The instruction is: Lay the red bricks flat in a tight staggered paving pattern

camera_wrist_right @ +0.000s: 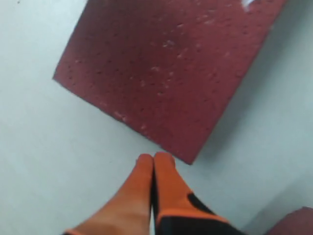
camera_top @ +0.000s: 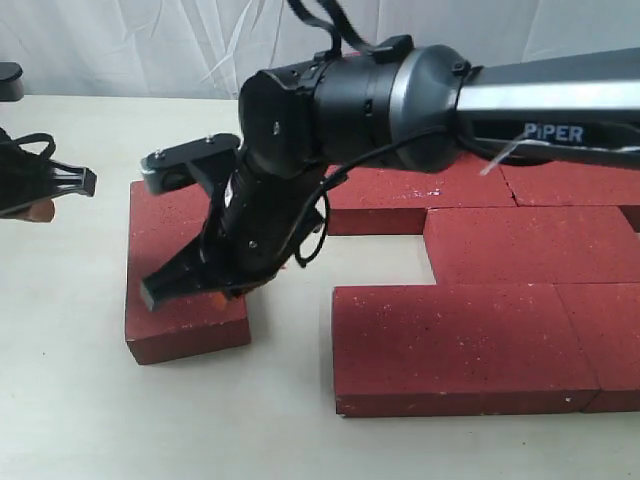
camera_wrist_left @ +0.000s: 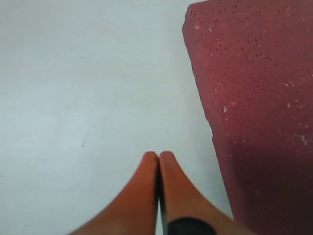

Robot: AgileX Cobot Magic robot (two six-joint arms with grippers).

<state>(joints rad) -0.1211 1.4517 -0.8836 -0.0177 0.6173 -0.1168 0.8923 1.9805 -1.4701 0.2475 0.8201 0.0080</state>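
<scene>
We see right gripper point(camera_wrist_right: 154, 159) pressed shut, empty, tips by corner of loose brick point(camera_top: 165, 235). It lies flat, apart from paved bricks point(camera_top: 520, 250). Also left gripper point(camera_wrist_left: 159, 157) closed, empty, over table point(camera_wrist_left: 73, 73).

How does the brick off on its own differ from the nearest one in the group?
The lone brick runs away from the camera; the front brick lies crosswise. The lone brick has bare table at its near sides; the front brick butts against neighbours. Only the lone brick has the shut right claw close by. Both lie flat, dark red, speckled.
</scene>
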